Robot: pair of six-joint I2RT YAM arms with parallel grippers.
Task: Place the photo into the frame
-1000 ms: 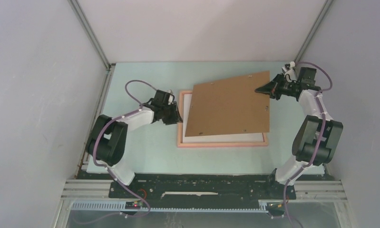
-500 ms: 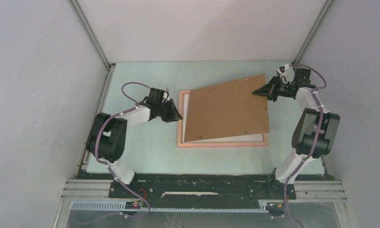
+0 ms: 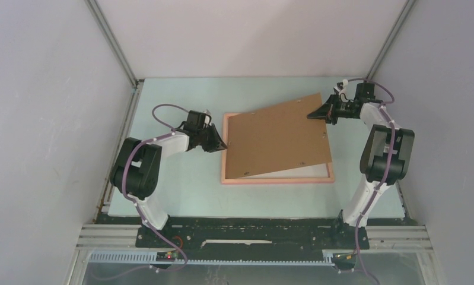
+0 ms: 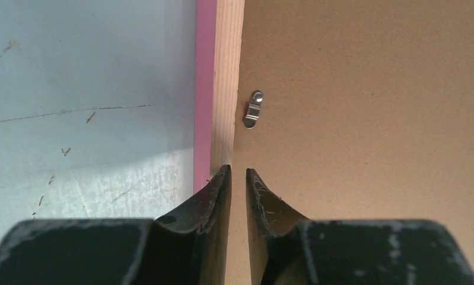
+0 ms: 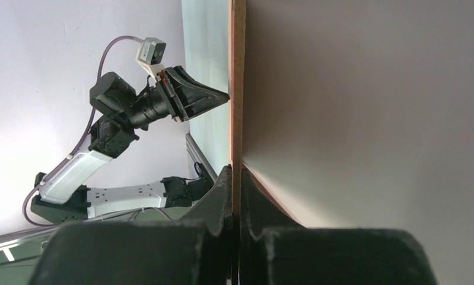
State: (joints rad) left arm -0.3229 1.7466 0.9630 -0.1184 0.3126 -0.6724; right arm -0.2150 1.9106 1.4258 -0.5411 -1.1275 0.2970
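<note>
The pink frame (image 3: 276, 180) lies flat on the table. The photo (image 3: 296, 171) rests inside it, white back up, showing only as a strip along the near side. A brown cardboard sheet (image 3: 279, 139) leans over both. Its far right corner is raised, and my right gripper (image 3: 313, 114) is shut on that corner. In the right wrist view the fingers (image 5: 235, 175) pinch the sheet's thin edge (image 5: 238, 89). My left gripper (image 3: 224, 145) sits low at the frame's left rail (image 4: 219, 89). Its jaws (image 4: 238, 172) stand a narrow gap apart with nothing between them.
A small metal clip (image 4: 253, 113) is fixed to the cardboard near its left edge. Pale walls with metal rails close the table on three sides. Both arm bases stand at the near edge.
The right gripper has moved left and lowered the cardboard, which now covers more of the photo and lines up with the frame's left rail. The left jaws have narrowed.
</note>
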